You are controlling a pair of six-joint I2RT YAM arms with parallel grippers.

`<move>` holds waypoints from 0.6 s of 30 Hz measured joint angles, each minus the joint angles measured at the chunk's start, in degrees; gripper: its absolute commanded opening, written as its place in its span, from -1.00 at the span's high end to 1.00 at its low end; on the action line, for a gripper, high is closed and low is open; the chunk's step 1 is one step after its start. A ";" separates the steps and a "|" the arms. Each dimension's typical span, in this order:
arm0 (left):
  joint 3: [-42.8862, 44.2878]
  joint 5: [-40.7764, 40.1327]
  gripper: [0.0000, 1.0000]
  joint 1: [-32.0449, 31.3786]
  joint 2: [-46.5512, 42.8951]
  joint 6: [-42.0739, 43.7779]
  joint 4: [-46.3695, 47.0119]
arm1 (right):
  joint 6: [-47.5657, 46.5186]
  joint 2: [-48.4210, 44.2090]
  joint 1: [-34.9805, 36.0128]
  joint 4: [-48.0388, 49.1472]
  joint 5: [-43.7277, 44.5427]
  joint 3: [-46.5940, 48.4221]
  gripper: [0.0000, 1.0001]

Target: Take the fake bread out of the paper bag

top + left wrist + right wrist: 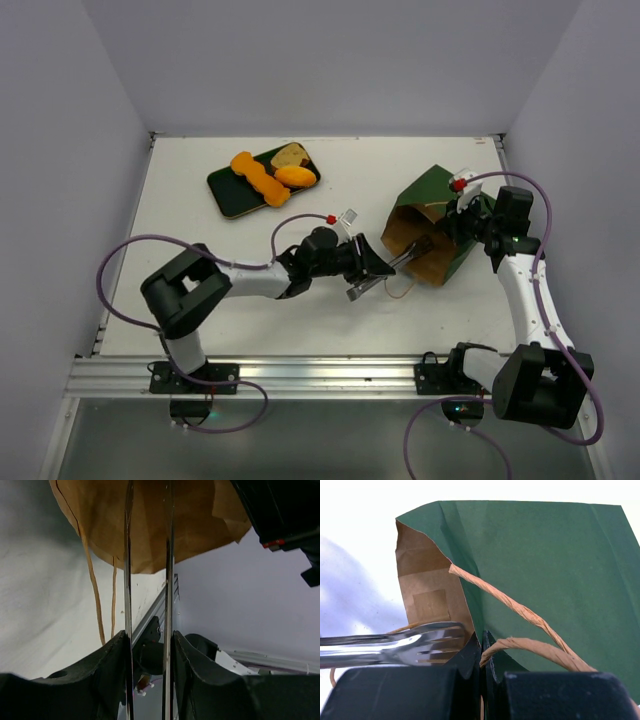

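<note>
Lying on its side on the matte white table (200, 230), the paper bag (432, 188) is seen at the right, smooth dark green outside and creased brown kraft inside, its mouth turned toward the left arm. A flat, dark green tray (233, 203) with rounded corners is set at the far left, well apart from the bag. The fake bread (264, 181) is laid on this tray: a long, knobbly orange twist, a glossy orange-yellow roll and a brown slice, close together. Slim metal tongs (408, 256) with slotted, fork-like tips are clamped in the left gripper (380, 266), their blades nearly parallel and reaching into the bag's mouth. The bag's rim is pinched by the right gripper (481, 652), its black fingers pressed together beside a twisted paper-string handle (520, 612).
</note>
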 measured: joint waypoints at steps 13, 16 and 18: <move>8.63 -4.48 0.03 0.00 11.04 -10.64 1.81 | -0.04 0.00 0.00 0.02 -0.26 0.00 1.00; 9.60 -6.05 0.02 0.00 11.19 -12.31 1.55 | -0.04 0.00 0.00 0.02 -0.28 0.00 1.00; 9.94 -7.02 0.02 0.00 11.56 -13.70 1.53 | -0.04 0.00 0.00 0.02 -0.31 0.00 1.00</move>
